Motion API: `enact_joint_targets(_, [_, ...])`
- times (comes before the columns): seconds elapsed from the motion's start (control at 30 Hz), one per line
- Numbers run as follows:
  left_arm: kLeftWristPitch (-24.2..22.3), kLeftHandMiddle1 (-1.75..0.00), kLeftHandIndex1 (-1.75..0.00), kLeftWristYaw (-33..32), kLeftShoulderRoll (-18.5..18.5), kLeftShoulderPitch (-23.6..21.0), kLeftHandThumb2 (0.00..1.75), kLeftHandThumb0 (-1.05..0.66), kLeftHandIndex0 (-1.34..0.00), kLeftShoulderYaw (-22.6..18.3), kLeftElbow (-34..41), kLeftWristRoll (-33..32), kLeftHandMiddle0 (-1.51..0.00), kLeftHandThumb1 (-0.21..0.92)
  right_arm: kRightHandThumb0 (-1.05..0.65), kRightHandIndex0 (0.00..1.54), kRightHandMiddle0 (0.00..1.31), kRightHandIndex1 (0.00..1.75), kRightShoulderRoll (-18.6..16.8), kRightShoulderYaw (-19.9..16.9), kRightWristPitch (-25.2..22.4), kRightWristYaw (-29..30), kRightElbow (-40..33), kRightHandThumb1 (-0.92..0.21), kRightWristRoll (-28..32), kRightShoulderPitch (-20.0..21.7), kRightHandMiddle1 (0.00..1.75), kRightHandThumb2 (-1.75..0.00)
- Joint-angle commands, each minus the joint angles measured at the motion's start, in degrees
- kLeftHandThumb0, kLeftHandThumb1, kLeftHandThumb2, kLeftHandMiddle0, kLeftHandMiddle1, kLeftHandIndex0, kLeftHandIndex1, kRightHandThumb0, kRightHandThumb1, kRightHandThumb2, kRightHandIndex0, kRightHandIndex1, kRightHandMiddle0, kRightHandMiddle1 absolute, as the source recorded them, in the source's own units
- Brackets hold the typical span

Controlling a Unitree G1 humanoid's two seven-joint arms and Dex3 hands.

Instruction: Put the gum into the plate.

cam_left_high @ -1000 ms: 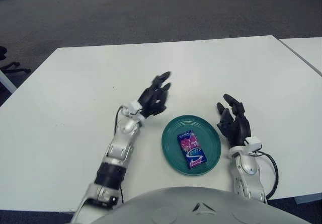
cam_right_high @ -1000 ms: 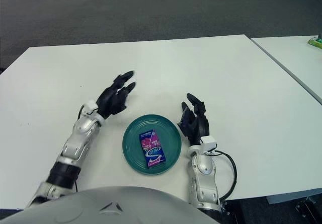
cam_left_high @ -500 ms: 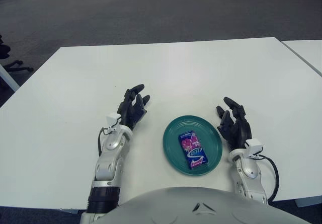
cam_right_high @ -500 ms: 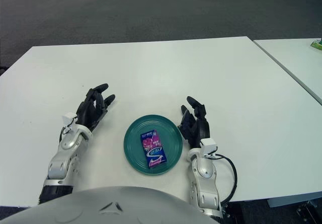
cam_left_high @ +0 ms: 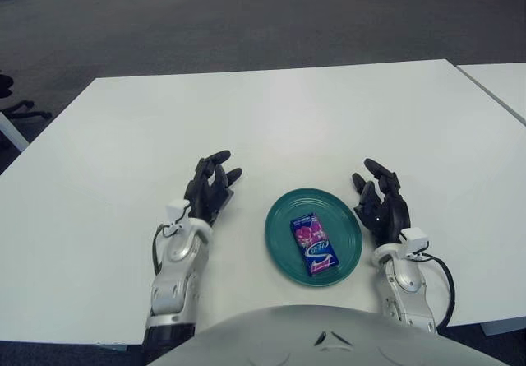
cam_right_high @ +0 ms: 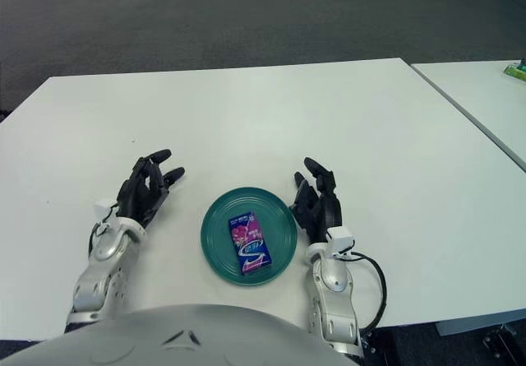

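A blue and pink pack of gum (cam_left_high: 313,243) lies flat inside the round green plate (cam_left_high: 280,228) near the table's front edge. My left hand (cam_left_high: 209,190) hovers over the table to the left of the plate, fingers relaxed and empty. My right hand (cam_left_high: 380,206) rests on the table just right of the plate, fingers relaxed and empty. Neither hand touches the plate or the gum.
The white table (cam_left_high: 271,119) stretches away in front of the plate. A second white table (cam_left_high: 501,82) stands at the right, with a small green item (cam_right_high: 516,71) on it. Grey carpet lies beyond.
My left hand has drawn back from above the plate's upper left and come down a little over the table at the left. The right hand, plate and gum have not moved.
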State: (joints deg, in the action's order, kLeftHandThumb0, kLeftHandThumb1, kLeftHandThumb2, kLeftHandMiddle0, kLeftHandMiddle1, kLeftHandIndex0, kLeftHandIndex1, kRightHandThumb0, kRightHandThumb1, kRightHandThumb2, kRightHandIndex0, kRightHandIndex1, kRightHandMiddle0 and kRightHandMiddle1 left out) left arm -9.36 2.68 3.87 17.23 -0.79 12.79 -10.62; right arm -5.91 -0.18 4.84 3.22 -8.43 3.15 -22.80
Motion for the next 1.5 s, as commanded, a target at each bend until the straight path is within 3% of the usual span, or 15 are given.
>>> enact_joint_targets(0.0, [0.82,-0.87,-1.14,-0.02,-0.58,1.83,0.84,-0.75,-0.21,0.92,0.53,1.41,-0.41,0.92,-0.76,0.48,0.0,0.04,0.04,-0.55,-3.06,-0.2,2.73,-0.92,0.92,-2.24,0.79,-0.89])
enact_joint_targets(0.3, [9.08,-0.75,-1.08,0.41,-1.19,5.53,0.86,-0.78,-0.14,4.14,-3.75,6.01,-0.37,0.92,-0.77,0.48,0.0,0.04,0.54,-0.96,-3.87,-0.46,2.66,-0.92,0.73,-1.94,0.8,-0.89])
enact_joint_targets(0.63, [21.32,-0.64,-1.08,0.76,-1.04,4.29,0.89,-0.81,-0.18,5.18,-14.13,8.79,-0.4,0.92,-0.77,0.48,0.0,0.03,1.09,-0.89,-4.54,-0.43,2.58,-0.92,0.24,-1.69,0.82,-0.89])
enact_joint_targets(1.03, [25.93,-0.62,-1.09,1.03,-0.18,2.89,0.88,-0.84,-0.19,4.81,-19.07,7.76,-0.41,0.92,-0.77,0.48,0.0,0.03,1.54,-1.16,-4.86,-0.56,2.4,-0.92,0.3,-1.79,0.8,-0.9])
enact_joint_targets(1.23, [32.26,-0.62,-1.1,1.73,0.67,-0.91,0.87,-0.85,-0.19,3.65,-28.92,6.79,-0.41,0.92,-0.77,0.46,0.0,0.02,1.6,-1.14,-4.83,-0.84,1.99,-0.92,0.72,-2.14,0.78,-0.9])
enact_joint_targets(1.47, [36.47,-0.62,-1.1,2.5,1.97,-2.26,0.86,-0.85,-0.17,3.2,-32.87,5.7,-0.43,0.92,-0.77,0.46,0.0,0.02,1.55,-1.0,-5.16,-0.79,1.66,-0.92,0.69,-2.3,0.78,-0.9])
